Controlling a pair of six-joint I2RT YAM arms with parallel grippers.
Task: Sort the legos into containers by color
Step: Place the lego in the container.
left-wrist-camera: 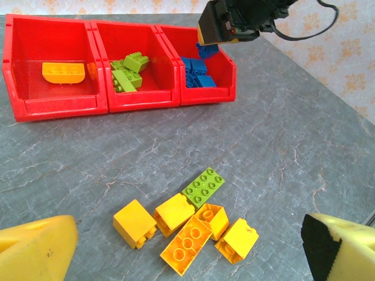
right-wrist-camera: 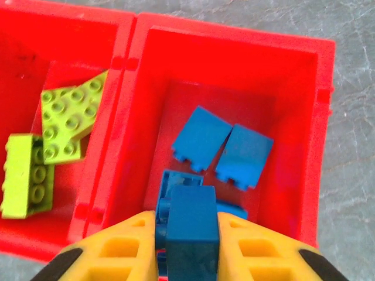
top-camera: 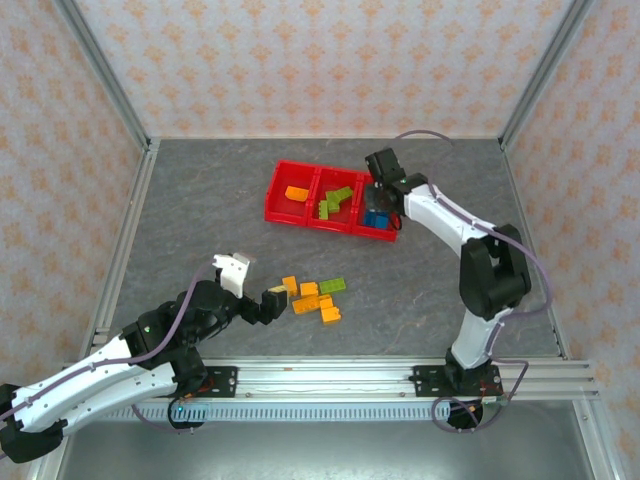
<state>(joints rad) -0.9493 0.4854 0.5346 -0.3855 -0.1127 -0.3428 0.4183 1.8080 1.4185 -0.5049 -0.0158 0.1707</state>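
The red three-bin tray point(top-camera: 275, 200) holds an orange brick point(left-wrist-camera: 63, 71) in its left bin, lime green bricks point(left-wrist-camera: 126, 70) in the middle bin and blue bricks point(right-wrist-camera: 222, 143) in the right bin. My right gripper point(right-wrist-camera: 187, 234) hangs over the right bin, shut on a blue brick point(right-wrist-camera: 190, 225); the top view shows that gripper point(top-camera: 380, 195) at the tray's right end. Several orange-yellow bricks point(left-wrist-camera: 176, 213) and one green brick point(left-wrist-camera: 203, 187) lie loose on the table. My left gripper point(left-wrist-camera: 190, 240) stands open just short of them, its fingers point(left-wrist-camera: 35, 249) wide apart and holding nothing.
The grey table point(top-camera: 200, 220) is ringed by a metal frame and patterned walls. The loose bricks point(top-camera: 315, 298) lie between the tray and the front rail point(top-camera: 330, 375). The right arm point(top-camera: 490, 270) arches along the right side.
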